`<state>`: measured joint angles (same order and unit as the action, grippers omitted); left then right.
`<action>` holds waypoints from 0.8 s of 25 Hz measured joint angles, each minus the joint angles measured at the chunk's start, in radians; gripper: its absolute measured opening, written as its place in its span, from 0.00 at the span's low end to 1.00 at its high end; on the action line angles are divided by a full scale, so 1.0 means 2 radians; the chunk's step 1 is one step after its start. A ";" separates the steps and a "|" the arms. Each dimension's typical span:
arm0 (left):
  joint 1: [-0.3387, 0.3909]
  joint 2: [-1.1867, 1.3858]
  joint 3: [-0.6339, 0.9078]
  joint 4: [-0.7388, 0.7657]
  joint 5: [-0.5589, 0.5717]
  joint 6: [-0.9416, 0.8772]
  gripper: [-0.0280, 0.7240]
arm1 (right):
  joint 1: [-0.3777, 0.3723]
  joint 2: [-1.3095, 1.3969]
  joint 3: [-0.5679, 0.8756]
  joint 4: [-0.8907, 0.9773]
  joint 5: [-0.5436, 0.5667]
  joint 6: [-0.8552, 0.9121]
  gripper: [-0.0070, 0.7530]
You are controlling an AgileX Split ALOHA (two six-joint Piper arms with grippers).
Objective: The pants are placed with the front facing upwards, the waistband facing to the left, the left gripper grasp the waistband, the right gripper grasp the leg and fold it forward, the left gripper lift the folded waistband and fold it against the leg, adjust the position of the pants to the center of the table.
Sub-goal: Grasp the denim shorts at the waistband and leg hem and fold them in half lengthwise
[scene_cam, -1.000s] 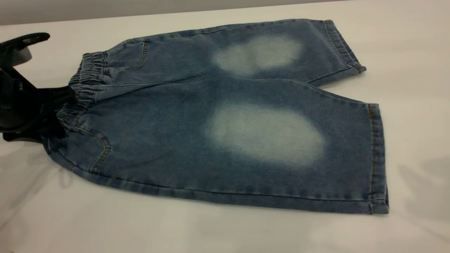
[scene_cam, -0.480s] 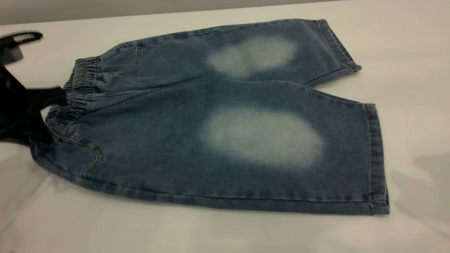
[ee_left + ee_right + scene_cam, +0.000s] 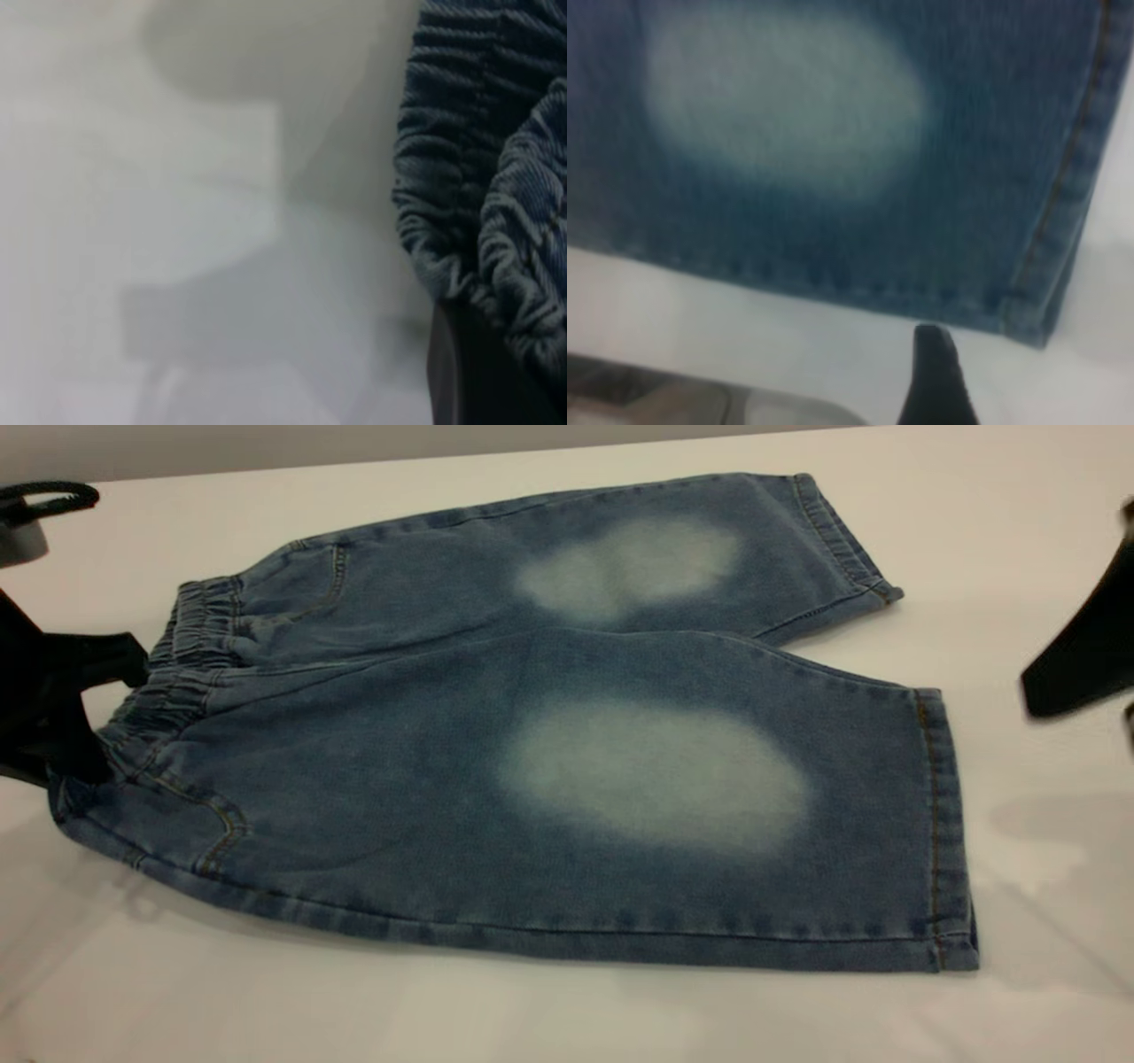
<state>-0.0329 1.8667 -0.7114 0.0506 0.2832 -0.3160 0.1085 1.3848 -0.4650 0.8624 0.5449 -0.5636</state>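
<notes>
Pants [image 3: 549, 762] flat, faded ovals up, waistband [image 3: 182, 660] leftward.

We see only a dark corner of the right gripper [image 3: 1076, 660], cut off by the exterior view's right edge, so we cannot tell how its jaws stand. The left gripper [image 3: 84, 708] is cropped at the left edge, its fingertips lost against the waistband [image 3: 182, 669]. The cartoon print lies hidden beneath the pants [image 3: 549, 753].
</notes>
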 joint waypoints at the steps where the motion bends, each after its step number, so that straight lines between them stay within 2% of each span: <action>1: 0.000 0.000 0.000 0.000 0.002 0.000 0.20 | 0.000 0.015 0.000 0.020 0.001 -0.019 0.56; 20: 0.000 0.000 0.000 -0.001 0.000 0.009 0.20 | 0.000 0.229 0.000 0.230 -0.038 -0.287 0.56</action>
<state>-0.0329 1.8659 -0.7114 0.0489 0.2841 -0.2981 0.1085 1.8423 -0.4660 1.3216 0.4680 -1.1377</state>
